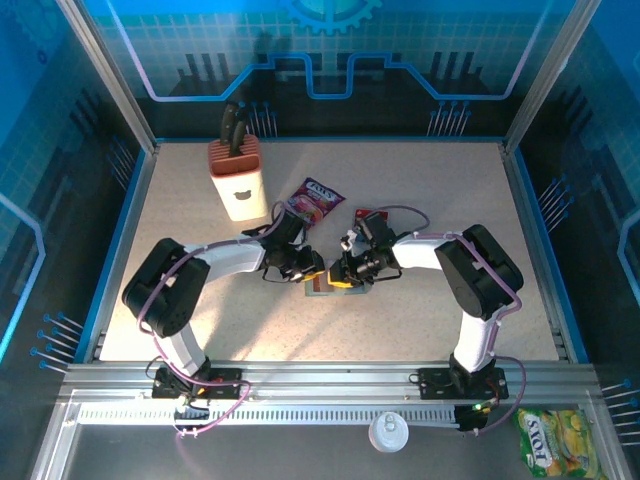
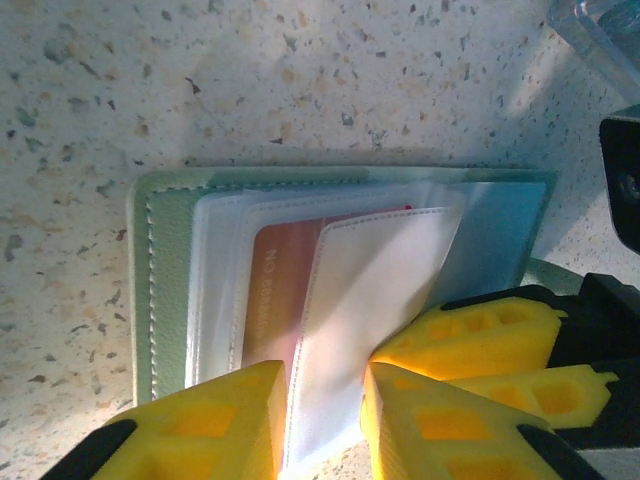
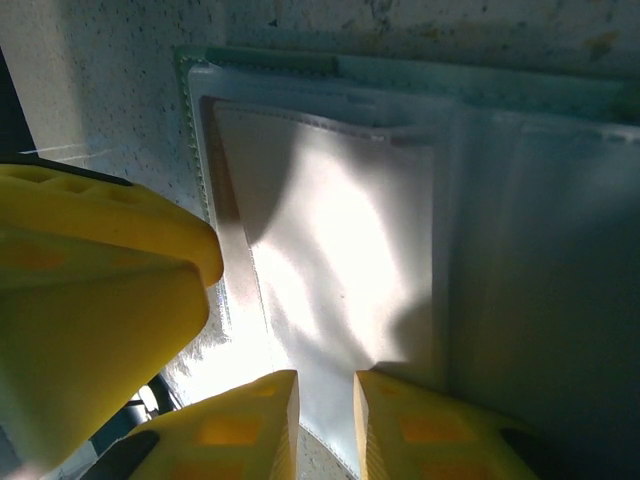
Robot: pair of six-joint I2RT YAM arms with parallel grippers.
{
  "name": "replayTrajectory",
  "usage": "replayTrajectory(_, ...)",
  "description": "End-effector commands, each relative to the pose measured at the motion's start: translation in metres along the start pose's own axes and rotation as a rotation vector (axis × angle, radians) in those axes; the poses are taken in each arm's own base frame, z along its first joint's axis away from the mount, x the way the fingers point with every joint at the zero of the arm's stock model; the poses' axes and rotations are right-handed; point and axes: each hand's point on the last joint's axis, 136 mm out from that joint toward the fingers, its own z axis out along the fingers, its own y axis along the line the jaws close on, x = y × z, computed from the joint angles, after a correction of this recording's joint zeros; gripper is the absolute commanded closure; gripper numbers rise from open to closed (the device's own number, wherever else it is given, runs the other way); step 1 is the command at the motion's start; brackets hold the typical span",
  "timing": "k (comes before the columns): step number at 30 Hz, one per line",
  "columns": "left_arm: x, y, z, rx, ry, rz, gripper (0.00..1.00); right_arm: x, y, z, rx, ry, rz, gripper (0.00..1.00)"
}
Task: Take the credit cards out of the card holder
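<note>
Card holder (image 2: 163, 262) lies open on the bench (image 1: 450, 190), hemmed in by both grippers.
We see a knife block (image 1: 237, 180) and a pink-purple snack packet (image 1: 315, 197) behind it. A reddish credit card (image 2: 272, 290) sits in a clear sleeve. The left gripper (image 2: 325, 410) and right gripper (image 3: 325, 420) each straddle a sleeve flap with jaws narrowly apart. We cannot tell whether they pinch it.

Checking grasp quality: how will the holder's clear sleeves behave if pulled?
Probably floppy: the top sleeve lies curved, not flat, on the holder. Likely slippery, since it shines glossy. The card beneath looks flat, so probably stiffer.
</note>
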Motion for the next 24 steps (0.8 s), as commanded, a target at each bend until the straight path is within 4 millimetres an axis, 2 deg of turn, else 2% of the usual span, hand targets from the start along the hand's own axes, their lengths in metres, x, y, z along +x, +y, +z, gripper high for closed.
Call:
replayTrajectory(1, 0.006, 0.004, 0.006, -0.009, 0.024, -0.026, 0.70, 0.004, -0.017, -0.001, 0.035, -0.004, 0.047, 0.77)
replayTrajectory(9, 0.006, 0.001, 0.012, 0.019, 0.038, -0.041, 0.69, 0.000, -0.016, -0.003, 0.013, -0.011, 0.050, 0.77)
replayTrajectory(11, 0.007, 0.001, 0.013, 0.022, 0.044, -0.043, 0.68, 0.007, -0.024, -0.001, 0.021, 0.002, 0.067, 0.77)
replayTrajectory(24, 0.007, -0.007, 0.016, 0.059, 0.056, -0.048, 0.78, 0.008, -0.024, 0.000, 0.007, 0.004, 0.073, 0.77)
